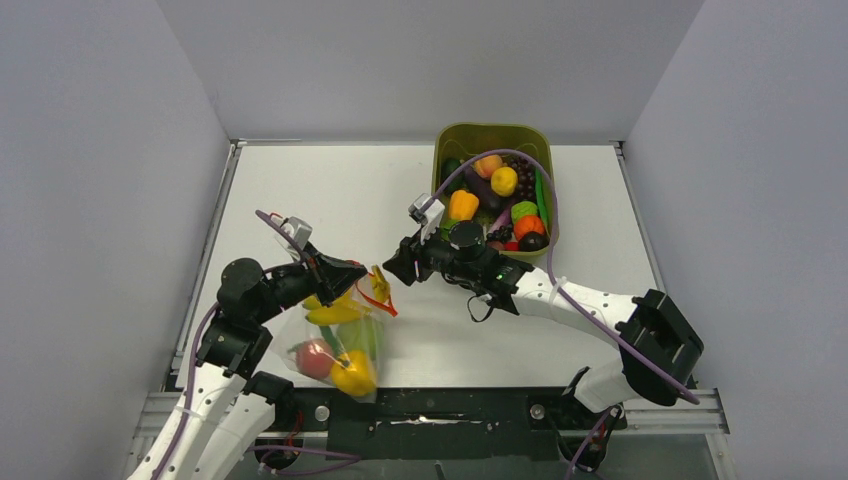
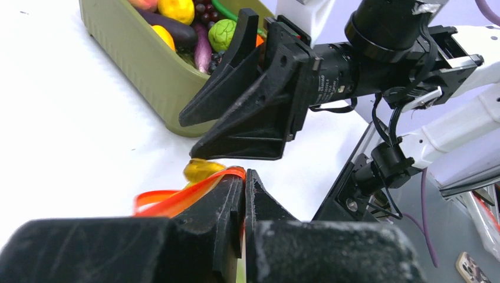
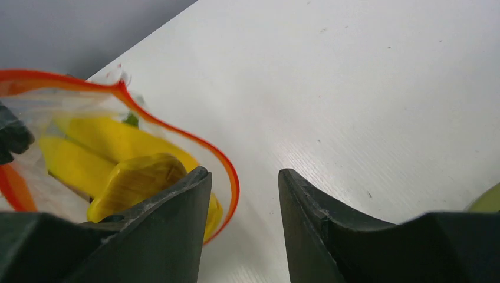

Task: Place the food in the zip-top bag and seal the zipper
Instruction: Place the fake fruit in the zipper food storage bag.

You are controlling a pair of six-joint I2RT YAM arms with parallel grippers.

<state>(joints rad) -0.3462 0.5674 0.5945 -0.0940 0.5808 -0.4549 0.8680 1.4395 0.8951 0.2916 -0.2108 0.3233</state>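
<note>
Near the worktop's near-left corner, zip-top bag (image 1: 300,335) with food (image 1: 352,372) inside, pinched at the zipper (image 1: 383,290) by the left gripper (image 1: 358,276) (mouth gaping) — just rightward, spread and empty, the right gripper (image 1: 393,268).

zip-top bag (image 1: 345,340): clear | zipper (image 2: 165,203): red-orange | peppers (image 3: 100,138): yellow | tub (image 1: 490,128): olive-green | left gripper (image 2: 243,175): black | table (image 1: 330,190): white

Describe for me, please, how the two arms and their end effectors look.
Both arms have white links joined by black cylindrical joints. A purple cable runs along the left arm and loops over the right arm. The left end effector and right end effector are matte black, with wedge-shaped fingers tapering to blunt tips. A small grey camera sits on each wrist.
</note>
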